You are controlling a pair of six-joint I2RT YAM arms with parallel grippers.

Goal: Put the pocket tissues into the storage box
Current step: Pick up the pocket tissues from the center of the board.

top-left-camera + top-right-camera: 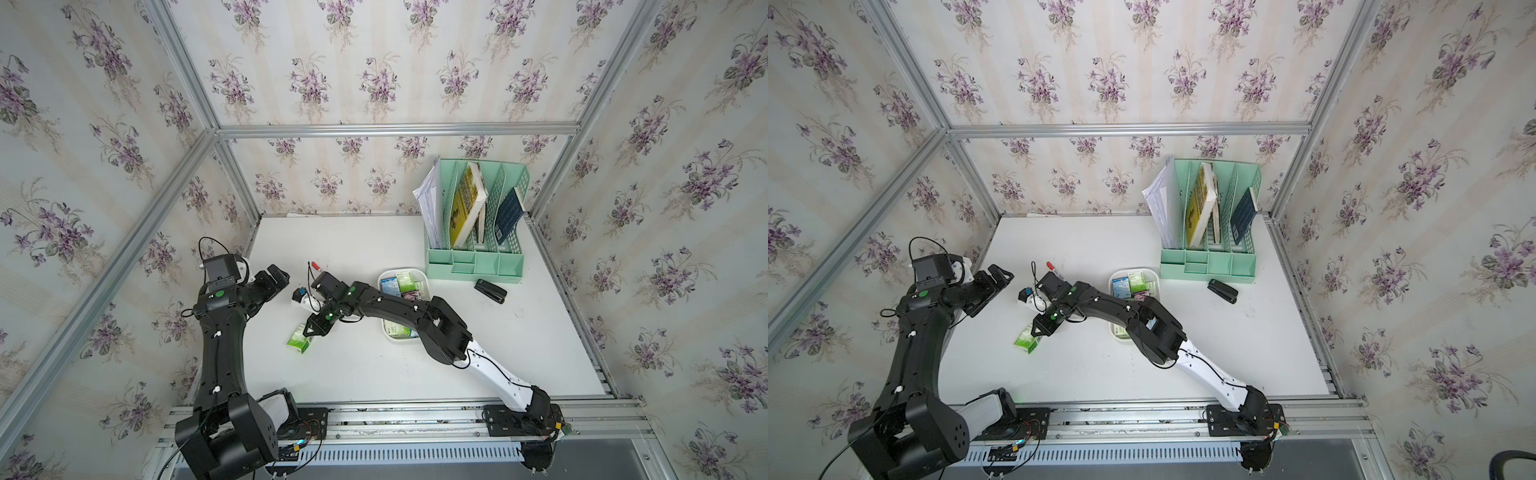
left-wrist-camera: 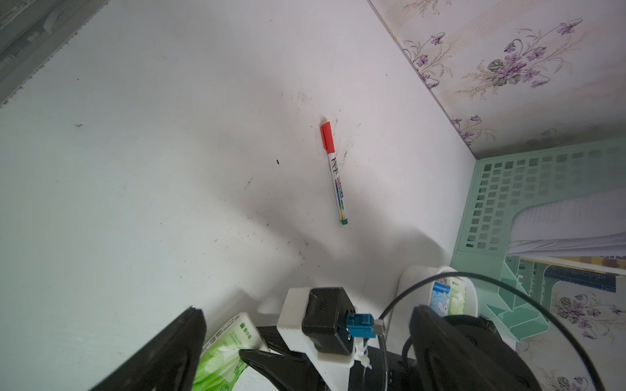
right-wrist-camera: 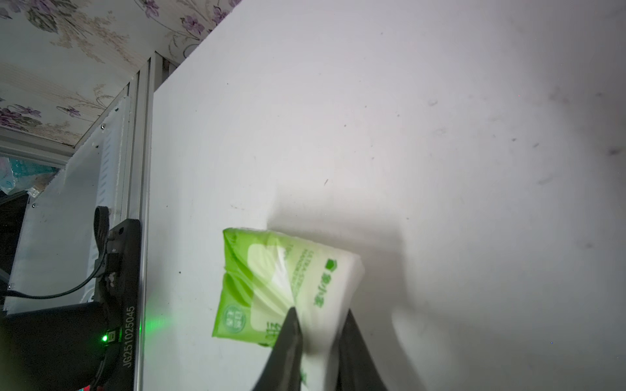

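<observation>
The left tool (image 1: pixel 275 281) hangs spread wide and empty above the table (image 1: pixel 374 374). Just right of it, the right tool (image 3: pixel 320 313) is clenched on one green-and-white tissue packet (image 1: pixel 300 338). That packet is left of the storage box (image 1: pixel 424 277), apart from it, and other packets (image 1: pixel 399 283) lie in the box.

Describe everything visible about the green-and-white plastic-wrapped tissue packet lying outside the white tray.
The green-and-white tissue packet is a small flat rectangle in glossy, crinkled plastic wrap, bright green with a white panel and green print. It is low at the white table, apart from the white storage tray. The right gripper is shut on one end, with a black finger on each face. Whether that end is lifted cannot be told.
</observation>
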